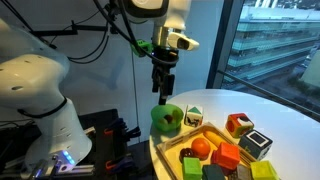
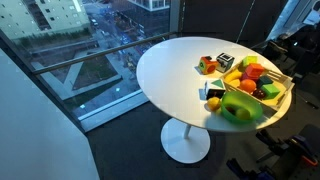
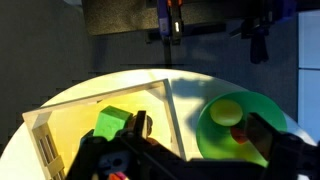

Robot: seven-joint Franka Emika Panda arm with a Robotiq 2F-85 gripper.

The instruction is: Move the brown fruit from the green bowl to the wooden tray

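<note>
Above the small round lime-green bowl [image 1: 166, 119], the Robotiq gripper [image 1: 162, 96] hangs with jaws spread and empty, the small reddish-brown fruit [image 3: 233, 136] lies inside that bowl, and the pale rectangular wooden tray [image 3: 75, 115] beside the bowl awaits it, so grasp, lift and transfer are judged outstanding.

In the left of an exterior view we see the arm's large rounded white link [image 1: 35, 90], its shell smooth and glossy. Thin black cables [image 1: 75, 30] cross the upper left. At top centre, the white wrist section [image 1: 165, 15] carries the black gripper [image 1: 162, 96], with a small green patch [image 1: 145, 47] beside its mount.
</note>
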